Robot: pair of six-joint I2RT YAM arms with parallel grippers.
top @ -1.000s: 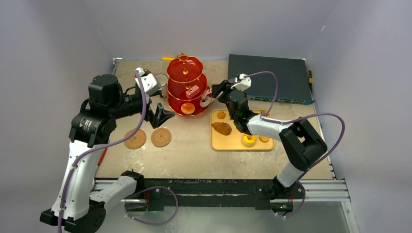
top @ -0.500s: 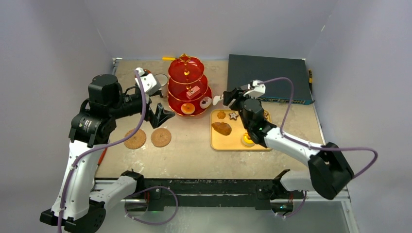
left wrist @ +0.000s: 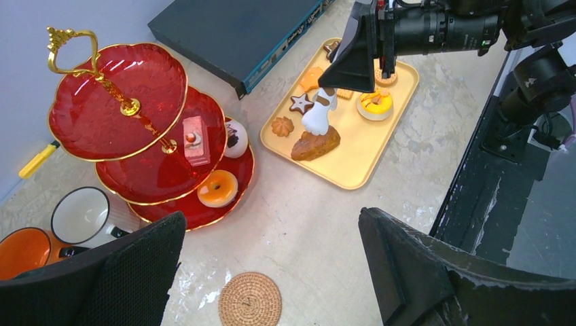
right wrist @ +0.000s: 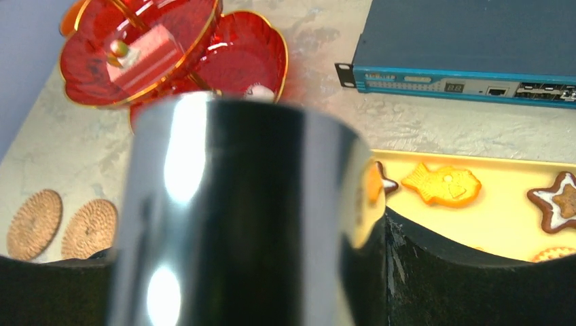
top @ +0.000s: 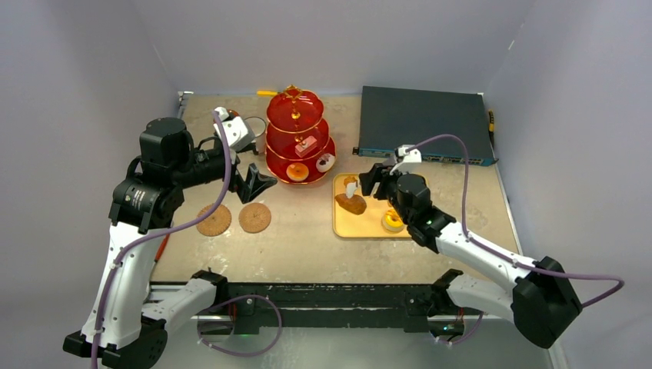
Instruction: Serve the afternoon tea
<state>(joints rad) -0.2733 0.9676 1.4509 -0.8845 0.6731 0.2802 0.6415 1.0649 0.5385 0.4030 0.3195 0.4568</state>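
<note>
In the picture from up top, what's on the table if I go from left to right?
First round coaster → second round coaster → red cake stand → yellow tray.

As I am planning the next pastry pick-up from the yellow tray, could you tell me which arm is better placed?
Right. The right hand holds tongs over the brown pastry on the tray; the open left hand sits left of the stand.

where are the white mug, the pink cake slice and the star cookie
white mug [left wrist: 80, 216], left wrist view, on its white inside
pink cake slice [left wrist: 195, 140], left wrist view, its top
star cookie [left wrist: 299, 103], left wrist view, its centre
</note>
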